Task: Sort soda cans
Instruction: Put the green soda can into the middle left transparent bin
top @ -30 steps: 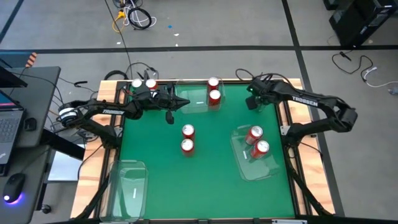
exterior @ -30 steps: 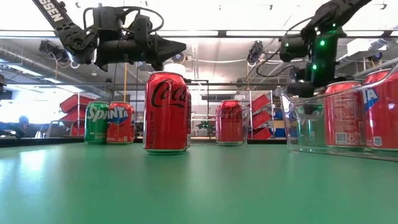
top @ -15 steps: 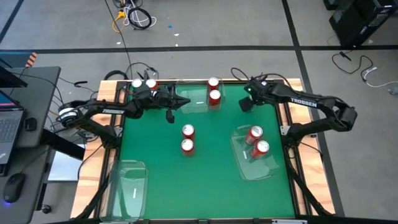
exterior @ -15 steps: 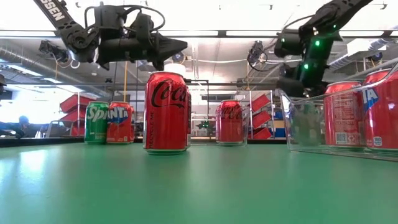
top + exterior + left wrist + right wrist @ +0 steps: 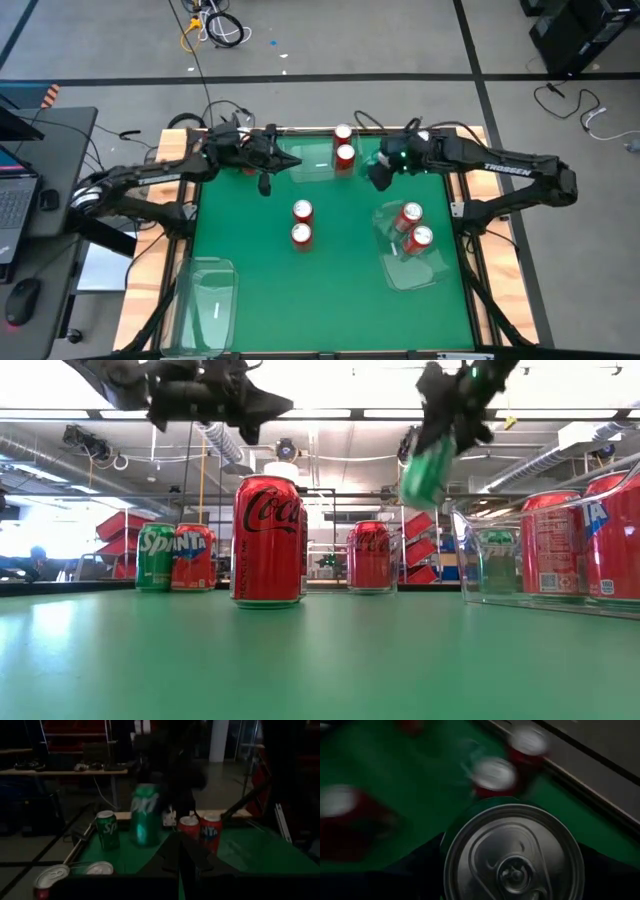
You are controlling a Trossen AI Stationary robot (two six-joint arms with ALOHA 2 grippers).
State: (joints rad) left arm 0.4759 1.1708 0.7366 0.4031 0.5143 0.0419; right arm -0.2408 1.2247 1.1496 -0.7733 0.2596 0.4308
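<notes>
Above the far right of the table, lifted clear and tilting.
Pinches the green Sprite can (image 5: 428, 468) in the right gripper (image 5: 380, 172), up from the far-right corner of a second ago, heading left. Marks one green can picked, not yet placed. Leaves the left gripper (image 5: 285, 162) pressed together, empty, hovering far left.

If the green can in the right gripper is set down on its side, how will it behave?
The green can, tilted in the right gripper, is a smooth cylinder, so on its side it would likely roll. Its metal wall probably dents under a hard squeeze. Standing upright like the red can, it should stay stable.
</notes>
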